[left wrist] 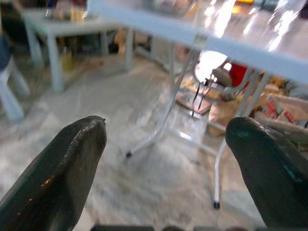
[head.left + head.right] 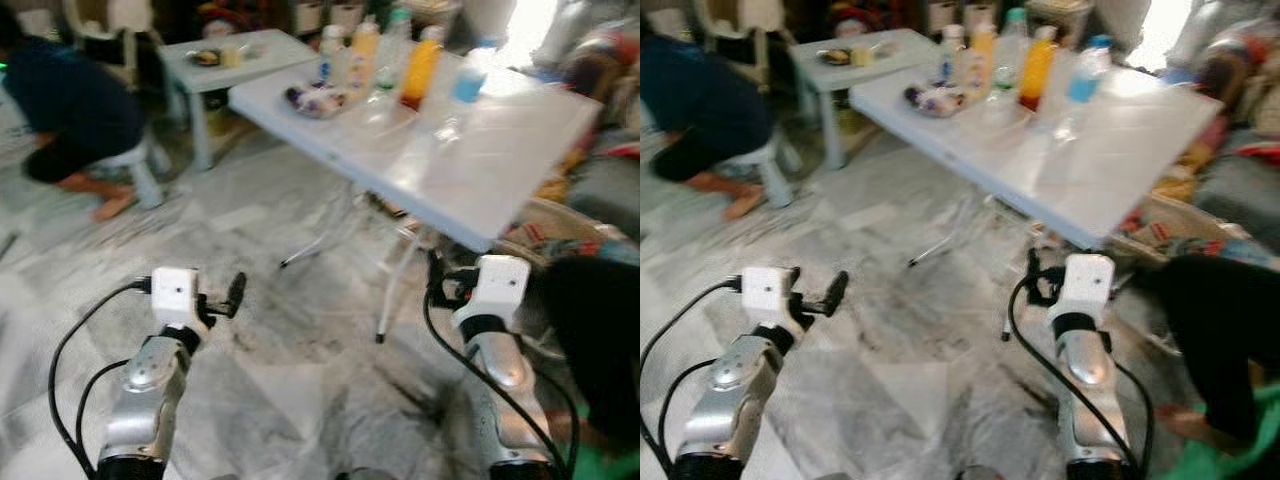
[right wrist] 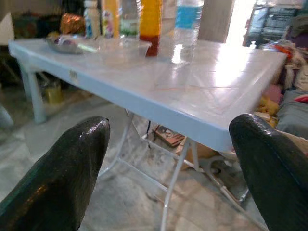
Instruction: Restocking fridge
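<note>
- Left gripper is held level at about table-top height over the marble floor with nothing in it — my left wrist view shows both black fingers spread wide, only floor and table legs between them.
- From that arm I judge the drinks to lie forward and to the right, up on the white folding table, well apart from the fingertips.
- On the far end of that table stand the things I take to be the stock for the fridge: a pale bottle, a yellow bottle, a clear bottle, an orange juice bottle and a water bottle with a blue label — all upright, long axes vertical, in a loose row.
- Just in front of the row sit a small plate of wrapped items and a clear bowl.
- Right gripper is raised a little higher than the near table edge, fingers parted and empty; its wrist camera looks straight along the tabletop at the bottles.
- My judgement: the right arm is the nearer one, but still short, so I'd close in before reaching.
- A person crouches on a stool at far left, beside a smaller table, well away from both arms.
</note>
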`<state>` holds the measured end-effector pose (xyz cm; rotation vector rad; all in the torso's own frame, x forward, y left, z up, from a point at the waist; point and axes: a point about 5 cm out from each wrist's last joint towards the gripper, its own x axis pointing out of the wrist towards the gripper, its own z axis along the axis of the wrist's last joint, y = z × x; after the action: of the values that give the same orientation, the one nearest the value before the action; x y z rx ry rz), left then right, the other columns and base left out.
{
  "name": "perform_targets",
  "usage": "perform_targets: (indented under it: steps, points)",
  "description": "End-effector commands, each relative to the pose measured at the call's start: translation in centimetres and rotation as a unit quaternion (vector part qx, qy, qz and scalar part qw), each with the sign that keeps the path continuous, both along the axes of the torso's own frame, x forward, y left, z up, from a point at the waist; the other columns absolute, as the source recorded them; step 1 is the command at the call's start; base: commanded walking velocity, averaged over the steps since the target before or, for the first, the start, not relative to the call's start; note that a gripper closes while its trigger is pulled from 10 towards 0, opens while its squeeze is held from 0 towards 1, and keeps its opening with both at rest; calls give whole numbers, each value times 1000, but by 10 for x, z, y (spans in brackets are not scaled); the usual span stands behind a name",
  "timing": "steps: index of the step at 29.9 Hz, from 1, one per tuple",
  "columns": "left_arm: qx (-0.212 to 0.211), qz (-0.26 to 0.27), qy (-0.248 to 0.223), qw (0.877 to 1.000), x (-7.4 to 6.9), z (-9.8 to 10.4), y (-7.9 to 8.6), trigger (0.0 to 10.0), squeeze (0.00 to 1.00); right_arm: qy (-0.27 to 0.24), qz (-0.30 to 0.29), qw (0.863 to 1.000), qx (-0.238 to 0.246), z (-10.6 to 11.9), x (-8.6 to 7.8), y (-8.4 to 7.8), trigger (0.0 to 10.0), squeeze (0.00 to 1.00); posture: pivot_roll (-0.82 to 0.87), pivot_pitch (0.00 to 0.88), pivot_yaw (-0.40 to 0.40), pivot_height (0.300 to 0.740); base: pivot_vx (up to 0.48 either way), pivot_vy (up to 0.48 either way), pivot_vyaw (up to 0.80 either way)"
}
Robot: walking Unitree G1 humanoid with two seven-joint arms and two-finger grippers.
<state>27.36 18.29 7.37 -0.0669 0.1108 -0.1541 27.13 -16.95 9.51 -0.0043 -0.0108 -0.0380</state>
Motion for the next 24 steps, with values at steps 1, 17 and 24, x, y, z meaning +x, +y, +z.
perform_targets:
  steps: [1, 17, 24]
  points:
    - [10, -3, -24, 1000, 6, 10, -4, 10000, 0, -15, 0, 1000, 2, 7, 3, -2, 10000, 0, -13, 2, -12, 740, 394, 274, 0]
    - [10, 5, -33, 999, 7, 10, -12, 10000, 0, -21, 11, 999, 22, 7, 0, 3, 10000, 0, -17, 4, -2, 740, 398, 267, 0]
    - [24, 2, -38, 999, 10, 12, -14, 10000, 0, -27, 22, 999, 25, 10, 1, 5, 10000, 0, -13, 9, -4, 740, 373, 301, 0]
